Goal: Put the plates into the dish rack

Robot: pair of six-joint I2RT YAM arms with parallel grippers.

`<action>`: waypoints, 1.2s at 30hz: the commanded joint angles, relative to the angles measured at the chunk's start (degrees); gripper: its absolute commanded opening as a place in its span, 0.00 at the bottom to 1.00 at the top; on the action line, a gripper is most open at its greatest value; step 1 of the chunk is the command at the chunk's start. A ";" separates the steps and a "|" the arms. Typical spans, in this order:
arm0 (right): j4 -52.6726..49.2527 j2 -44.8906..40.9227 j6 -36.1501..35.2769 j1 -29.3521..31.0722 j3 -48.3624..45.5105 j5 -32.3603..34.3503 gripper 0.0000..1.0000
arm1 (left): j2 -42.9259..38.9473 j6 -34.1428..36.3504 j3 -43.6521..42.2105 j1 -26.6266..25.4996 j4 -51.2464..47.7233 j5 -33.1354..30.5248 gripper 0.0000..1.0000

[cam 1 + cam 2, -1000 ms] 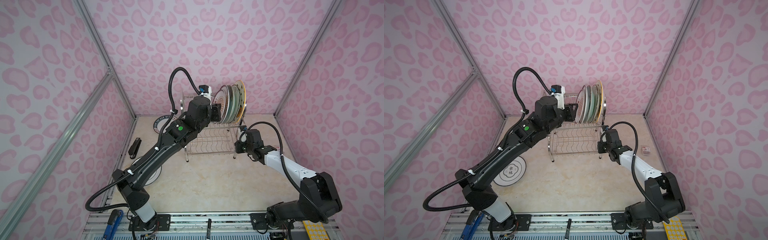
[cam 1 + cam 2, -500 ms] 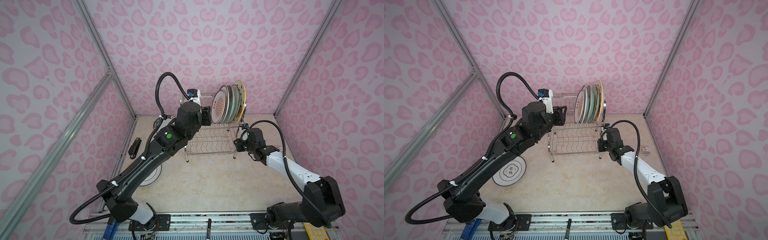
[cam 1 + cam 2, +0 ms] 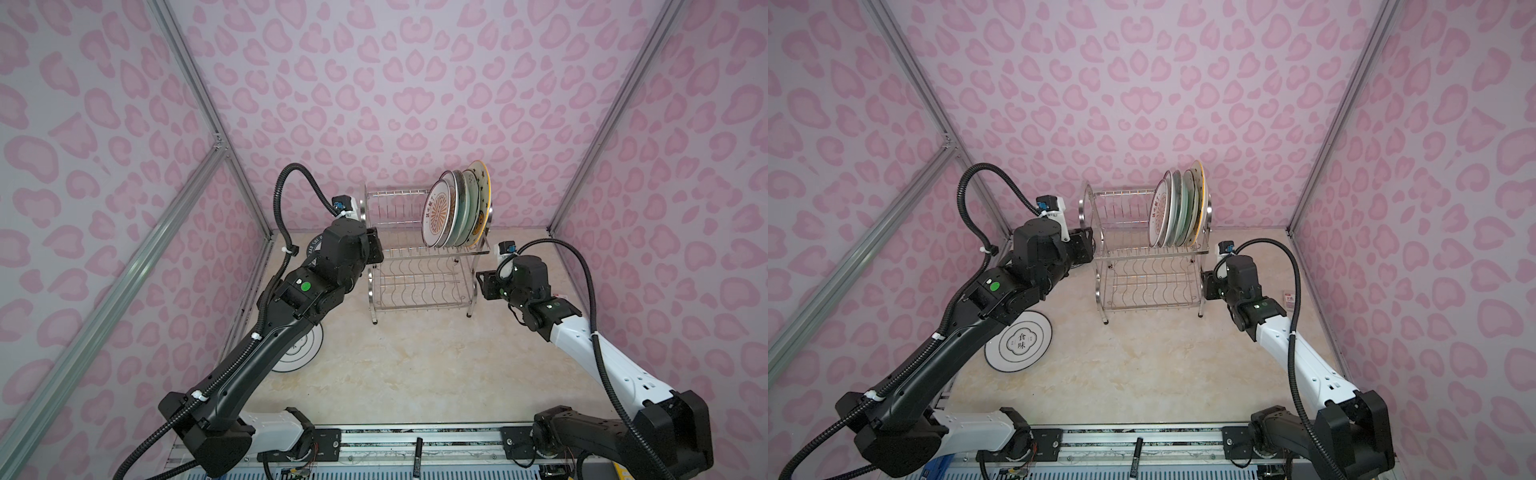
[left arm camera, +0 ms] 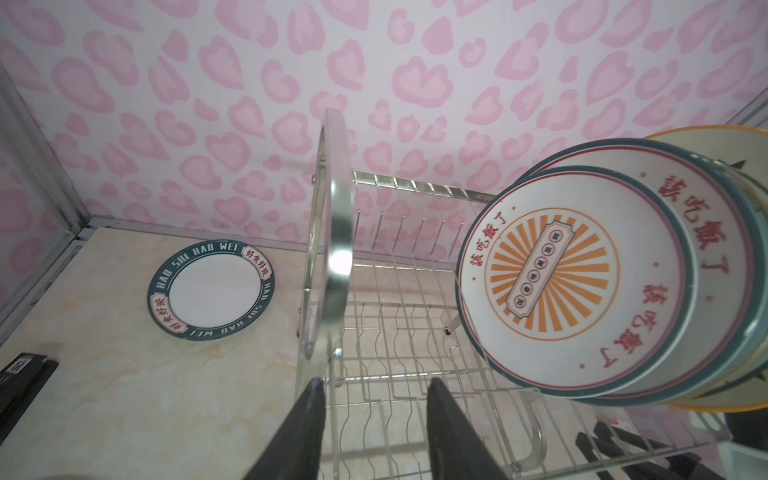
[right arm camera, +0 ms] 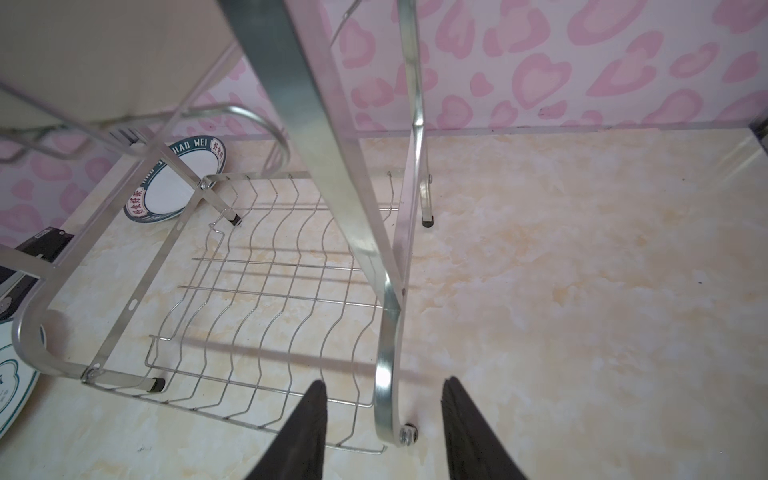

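The dish rack [image 3: 419, 270] [image 3: 1142, 266] stands at the back of the table. Several plates [image 3: 453, 212] [image 3: 1177, 212] stand upright at the right end of its upper tier, an orange-sunburst plate [image 4: 582, 291] in front. A navy-lettered plate [image 4: 210, 289] [image 5: 178, 183] lies flat to the left of the rack, near the back. A black-ringed white plate [image 3: 1019, 340] lies under my left arm. My left gripper [image 4: 376, 386] [image 3: 374, 249] hangs open and empty over the rack's left end. My right gripper [image 5: 384, 382] [image 3: 484, 286] is open, its jaws just right of the rack's right frame tube [image 5: 386, 332], apart from it.
A black flat object [image 4: 20, 382] [image 5: 41, 241] lies by the left wall. A small red-and-white card [image 3: 1289, 297] lies near the right wall. A black marker [image 3: 417, 451] rests on the front rail. Pink patterned walls close in three sides.
My left arm has drawn back leftwards from the standing plates to the rack's left end. My right gripper has opened wider and risen beside the rack's frame tube.
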 commanded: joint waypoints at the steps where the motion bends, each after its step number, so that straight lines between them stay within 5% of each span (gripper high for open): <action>1: 0.59 -1.00 0.08 -0.90 -0.40 -1.25 0.44 | -2.08 -3.13 -2.86 2.24 -4.00 1.15 0.43; 15: 4.11 -2.35 2.71 -6.25 -2.77 -5.92 0.44 | -15.69 -19.60 -25.82 14.38 -17.72 7.50 0.44; 26: 4.95 -8.58 7.55 -7.64 -8.45 -13.08 0.45 | -14.77 -22.26 -38.52 19.76 -17.63 12.65 0.44; 30: 5.07 -13.73 12.58 -3.52 -12.83 -12.77 0.46 | -14.65 -22.07 -40.78 21.51 -15.46 14.88 0.44; 36: 13.99 -14.94 26.97 14.00 -20.59 -6.03 0.47 | -14.39 -20.34 -40.50 25.03 -13.24 18.76 0.43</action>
